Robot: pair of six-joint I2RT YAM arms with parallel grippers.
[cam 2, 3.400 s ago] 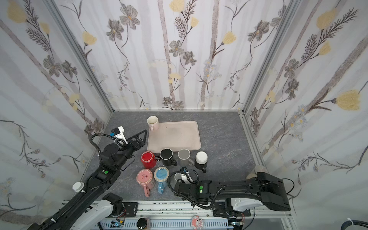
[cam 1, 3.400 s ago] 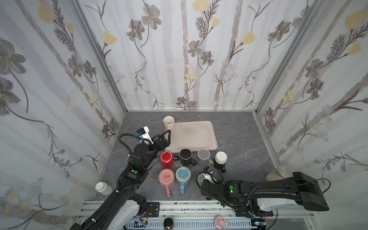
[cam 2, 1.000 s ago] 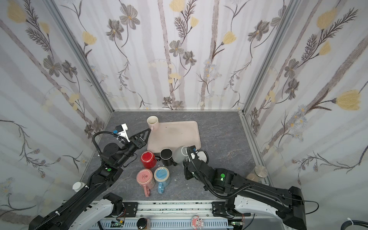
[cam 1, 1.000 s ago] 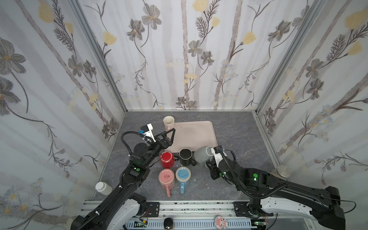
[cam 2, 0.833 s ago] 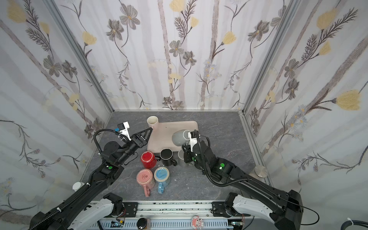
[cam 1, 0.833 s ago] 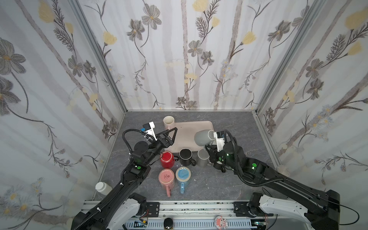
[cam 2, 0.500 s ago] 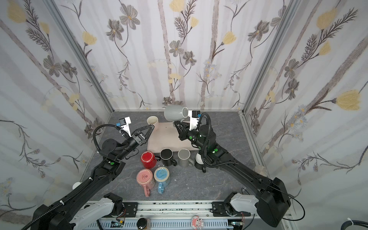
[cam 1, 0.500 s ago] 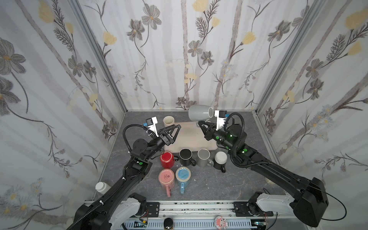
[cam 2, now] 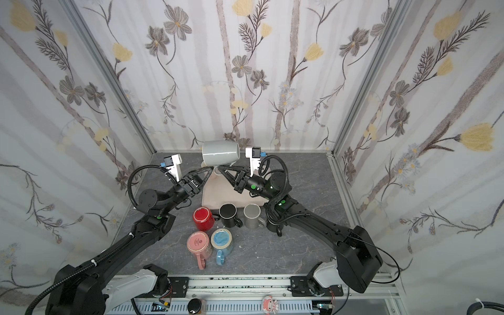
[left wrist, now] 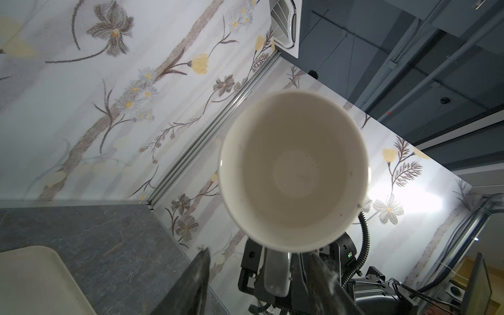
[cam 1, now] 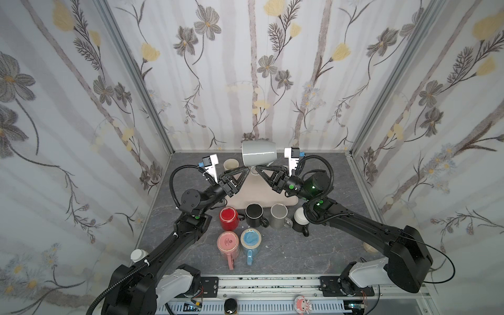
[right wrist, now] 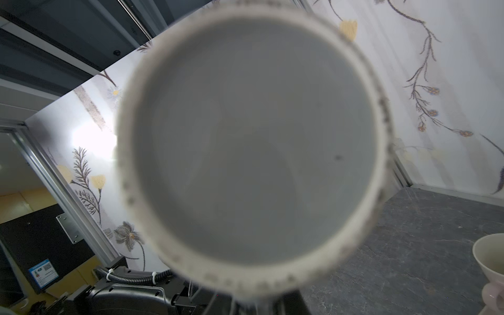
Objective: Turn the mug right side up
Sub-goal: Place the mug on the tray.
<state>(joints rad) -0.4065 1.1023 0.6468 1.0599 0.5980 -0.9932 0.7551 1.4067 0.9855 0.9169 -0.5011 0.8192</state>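
Over grey table point(cam 1: 286, 253), right gripper point(cam 1: 258, 167) holds grey mug point(cam 1: 259, 153) sideways.

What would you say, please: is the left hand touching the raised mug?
No. The left wrist view shows the left hand straddling the handle of the mug; no contact.

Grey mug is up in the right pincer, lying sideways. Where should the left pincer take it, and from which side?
Probably the handle, at its end nearest the rim, coming from the mouth side. The grey mug lies sideways with its mouth toward the left pincer, body likely too wide to span; the handle hangs underneath, where the right pincer holds it.
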